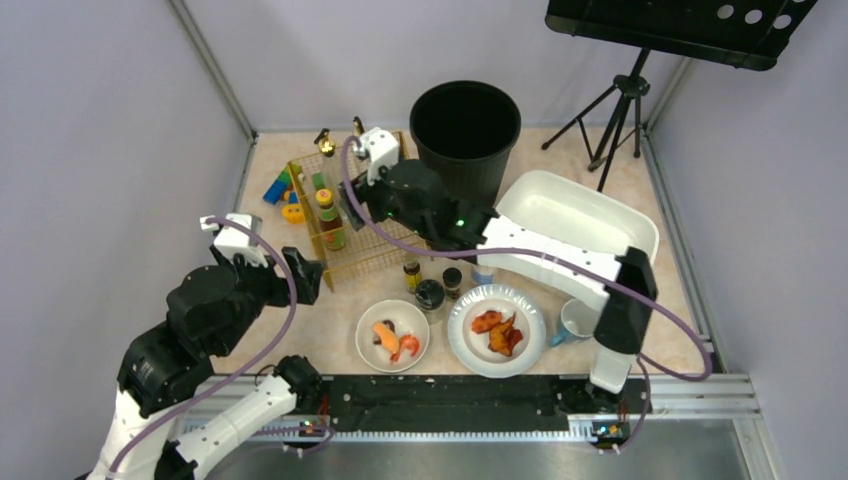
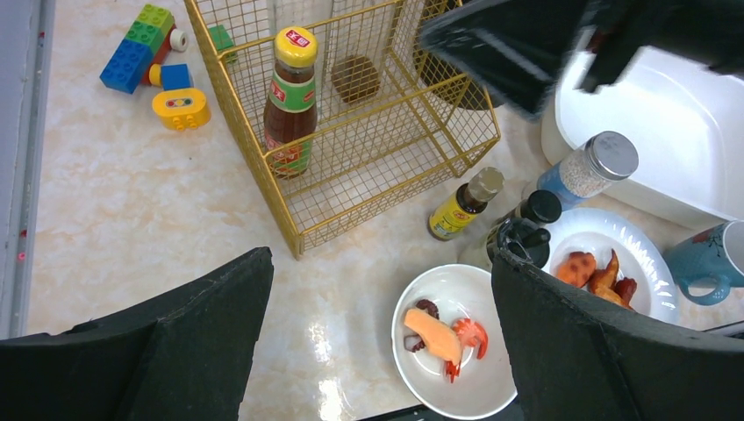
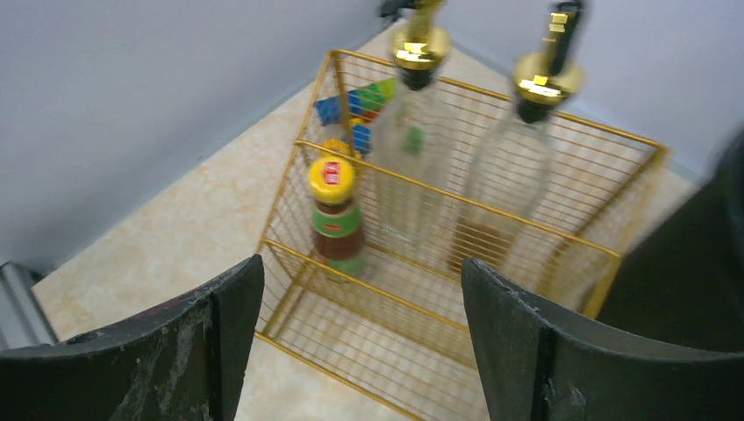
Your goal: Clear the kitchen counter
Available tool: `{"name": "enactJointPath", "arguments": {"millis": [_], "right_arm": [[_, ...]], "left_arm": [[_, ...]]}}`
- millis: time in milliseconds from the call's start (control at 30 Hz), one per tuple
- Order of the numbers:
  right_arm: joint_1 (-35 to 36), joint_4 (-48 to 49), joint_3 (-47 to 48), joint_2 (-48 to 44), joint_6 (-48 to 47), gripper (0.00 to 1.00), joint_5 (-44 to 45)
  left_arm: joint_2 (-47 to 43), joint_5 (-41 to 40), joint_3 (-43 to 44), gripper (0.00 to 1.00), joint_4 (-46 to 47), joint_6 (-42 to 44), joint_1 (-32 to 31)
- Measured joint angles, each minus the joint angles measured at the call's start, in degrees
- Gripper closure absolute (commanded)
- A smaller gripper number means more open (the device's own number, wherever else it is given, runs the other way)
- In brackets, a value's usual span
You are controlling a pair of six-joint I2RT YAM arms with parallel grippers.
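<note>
Take every position from the rack. It stands on the bench, the beige marbled surface under everything in all three views.

**Top view.** Here you see the black bin behind the rack and the white tub to its right. The right arm hides the rack's right side.

**Left wrist view.** The left pincer is fully released and empty, in front of the rack. This view gives detail on the blocks left of the rack, and on the bowl, plate and mug to its front right. The sauce bottle stands inside the rack against its left wall.

**Right wrist view.** The right pincer is released, with nothing between its fingers, and faces into the rack. Only here do you see in full the two glass bottles with gold pourers, upright at the rack's back.
</note>
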Motion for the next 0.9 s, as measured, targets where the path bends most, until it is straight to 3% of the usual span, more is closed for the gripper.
{"name": "enactJointPath", "arguments": {"millis": [133, 467, 900], "right_arm": [[0.0, -1.4, -7.1, -8.4, 0.0, 0.17, 6.3], [-1.0, -16.2, -21.6, -23.3, 5.9, 0.14, 20.8], [-11.8, -28.0, -33.0, -30.0, 16.5, 0.1, 17.6]], "left_arm": [[0.3, 0.0, 0.0, 0.01, 0.0, 0.0, 0.0], [0.6, 0.5, 0.0, 0.01, 0.0, 0.0, 0.0], [2.9, 3.7, -0.2, 0.01, 0.1, -0.8, 0.0]]}}
